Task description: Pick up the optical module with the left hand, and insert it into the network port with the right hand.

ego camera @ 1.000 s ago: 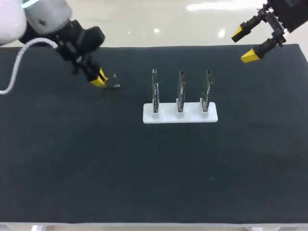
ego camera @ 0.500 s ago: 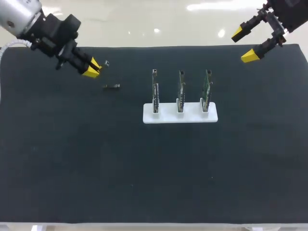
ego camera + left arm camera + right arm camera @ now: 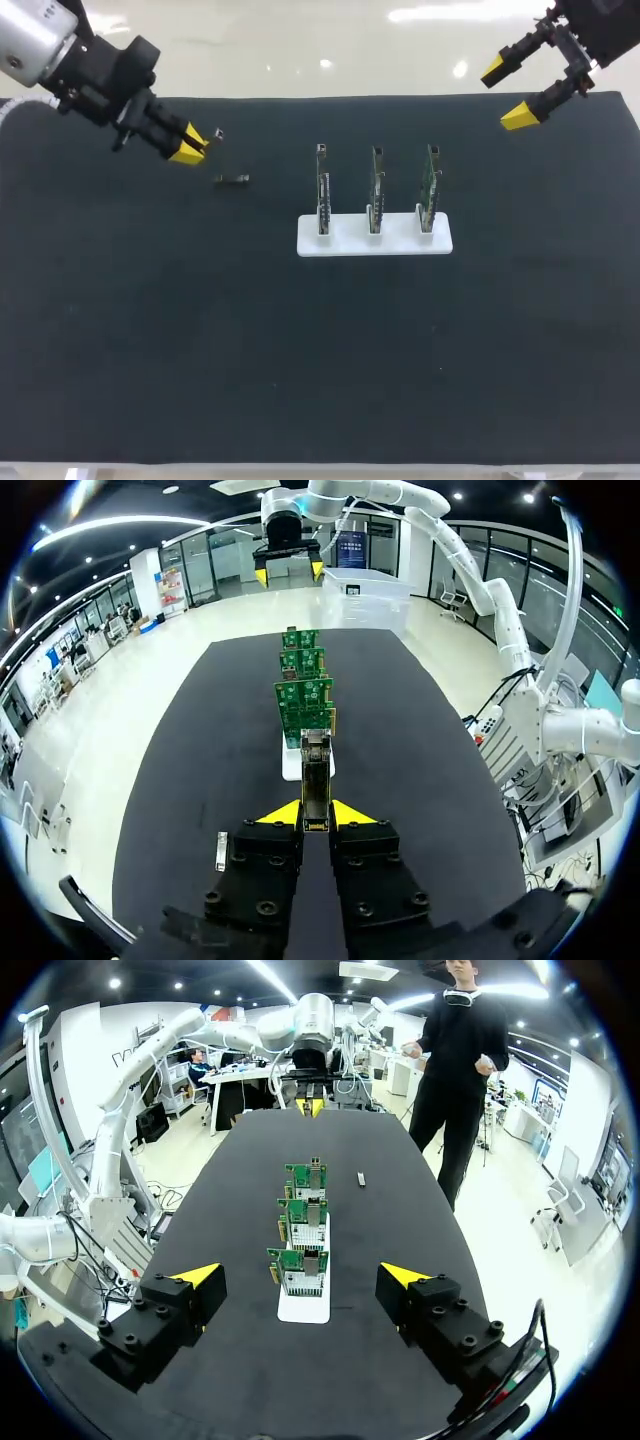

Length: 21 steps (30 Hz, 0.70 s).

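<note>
1. The left gripper (image 3: 192, 146) is hanging over the black table (image 3: 150, 330) in the upper left of the frame, and its arm is coming in from the upper-left corner.
2. Its yellow-tipped fingers are pressing together on the optical module (image 3: 316, 780). The module is sitting clamped between them from both sides, sticking out past the tips and clear of the table.
3. In the left wrist view, the held module is pointing ahead toward the row of circuit boards (image 3: 375, 190).
4. A small metal piece (image 3: 233, 180) is lying flat on the table just below and to the right of the left gripper, not touching it. It is possibly a second module, though it is too small to tell.
5. A white holder (image 3: 374, 240) is sitting slightly above the centre of the frame, and the three green boards are standing upright in it, side by side.
6. In the right wrist view, each board is carrying what looks like a silver network port (image 3: 303, 1280) facing the right gripper (image 3: 505, 93).
7. The right gripper is hovering in the upper right of the frame by the table's far edge. Its fingers are spread wide with nothing between them, well apart from the holder.
</note>
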Each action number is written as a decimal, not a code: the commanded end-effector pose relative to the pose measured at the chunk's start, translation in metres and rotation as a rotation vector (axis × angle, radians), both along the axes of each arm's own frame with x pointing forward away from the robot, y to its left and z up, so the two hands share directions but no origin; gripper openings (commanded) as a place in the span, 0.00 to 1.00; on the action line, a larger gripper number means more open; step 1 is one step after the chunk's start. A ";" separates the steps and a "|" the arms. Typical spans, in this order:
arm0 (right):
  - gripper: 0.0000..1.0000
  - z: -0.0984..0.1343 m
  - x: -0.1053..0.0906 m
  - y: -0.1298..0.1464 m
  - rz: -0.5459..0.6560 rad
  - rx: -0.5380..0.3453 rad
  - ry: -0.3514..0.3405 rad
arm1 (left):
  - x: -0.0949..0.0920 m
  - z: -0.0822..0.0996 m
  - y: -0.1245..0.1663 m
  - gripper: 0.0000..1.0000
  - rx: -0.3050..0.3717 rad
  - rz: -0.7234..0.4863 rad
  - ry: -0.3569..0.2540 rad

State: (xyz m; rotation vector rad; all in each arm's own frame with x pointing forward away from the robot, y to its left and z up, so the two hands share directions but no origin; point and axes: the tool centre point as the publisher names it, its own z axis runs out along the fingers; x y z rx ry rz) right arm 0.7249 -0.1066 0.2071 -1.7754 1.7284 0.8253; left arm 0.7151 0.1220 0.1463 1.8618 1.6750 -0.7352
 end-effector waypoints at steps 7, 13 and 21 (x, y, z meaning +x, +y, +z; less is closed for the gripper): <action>1.00 0.000 0.000 0.000 0.000 0.000 0.000 | -0.008 0.026 -0.063 0.00 -0.298 0.010 0.011; 1.00 0.000 0.000 0.000 0.000 0.000 0.000 | -0.011 0.040 -0.094 0.00 -0.390 0.032 0.028; 1.00 0.000 0.000 0.000 0.000 0.000 0.000 | -0.015 0.052 -0.121 0.00 -0.509 0.043 0.038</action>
